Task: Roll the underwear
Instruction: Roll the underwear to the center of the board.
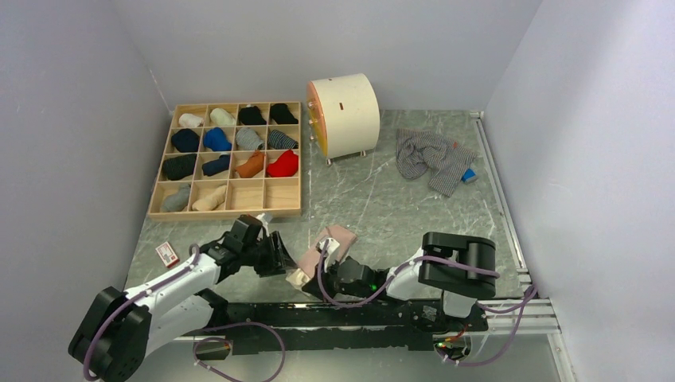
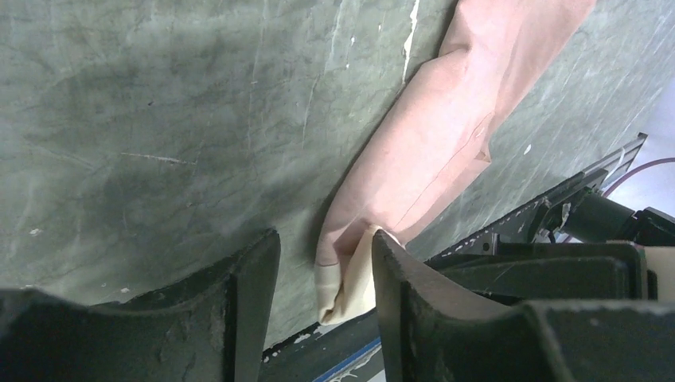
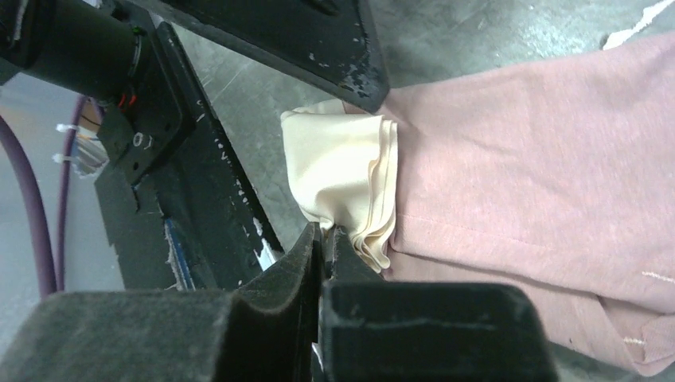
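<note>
**Pink pair at the near edge, a hand on each side**

The pink underwear (image 1: pixel 332 241) lies folded on the surface (image 1: pixel 382 207) at the near edge, its cream band (image 3: pixel 338 167) nearest the arms. The left hand (image 2: pixel 322 239) is spread apart, with that band sitting between its fingers. The right hand (image 3: pixel 321 231) is pressed together at the band's edge, and cloth is caught. It's soft, light, floppy stuff, so I'd take it by the thick layered band. The grey striped underwear (image 1: pixel 430 159) lies crumpled far right.
</note>
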Motion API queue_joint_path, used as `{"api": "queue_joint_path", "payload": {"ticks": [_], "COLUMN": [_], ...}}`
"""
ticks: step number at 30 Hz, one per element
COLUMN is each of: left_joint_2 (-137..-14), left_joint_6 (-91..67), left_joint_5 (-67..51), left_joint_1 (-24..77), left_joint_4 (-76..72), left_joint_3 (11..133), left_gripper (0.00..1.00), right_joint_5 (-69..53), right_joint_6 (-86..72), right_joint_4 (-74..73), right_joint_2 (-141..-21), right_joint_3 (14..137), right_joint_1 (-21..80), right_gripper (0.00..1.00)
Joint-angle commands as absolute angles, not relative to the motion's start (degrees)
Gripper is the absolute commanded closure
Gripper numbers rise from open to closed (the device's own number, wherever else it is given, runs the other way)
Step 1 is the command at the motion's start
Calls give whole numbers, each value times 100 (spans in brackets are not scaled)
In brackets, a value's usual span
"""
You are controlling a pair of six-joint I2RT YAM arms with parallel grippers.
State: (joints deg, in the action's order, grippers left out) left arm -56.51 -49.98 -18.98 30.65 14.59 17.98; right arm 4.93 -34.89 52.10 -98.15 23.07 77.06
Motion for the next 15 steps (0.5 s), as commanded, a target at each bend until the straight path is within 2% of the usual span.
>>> {"api": "queue_joint_path", "payload": {"ticks": [1,7,9,12,14,15], "left_joint_2": [-5657,-5859,-5904,-5795,-5619,-5506], "left_joint_6": [-4810,-4738,-4690,-4686,-4724,-4778], "left_joint_5": [-1674,-1903,-1911,-1883,-1698,-1613], "left_joint_1": [3057,3075,3081,3084,3085,3085], "left_joint_4": [1838,1544,1574,1691,1974,2031], "left_joint_3": [1590,1572,1594,1584,1642,1647], "left_gripper": [48,53,51,38,23,19], "right_joint_5": [176,27,26,26,26,26], "right_joint_6": [-4077,-4316,-4377,-4464,-4480,-4501], "right_joint_4": [5657,6005,5986,5877,5749,5695], "right_joint_2": [-9925,-9996,-10010,-10003,-10008,-10028], "right_joint_3": [1944,1872,1880,1917,1947,1963], "right_joint_1": [7567,7422,7372,7287,7252,7231], "right_gripper": [100,100,100,99,99,99]}}
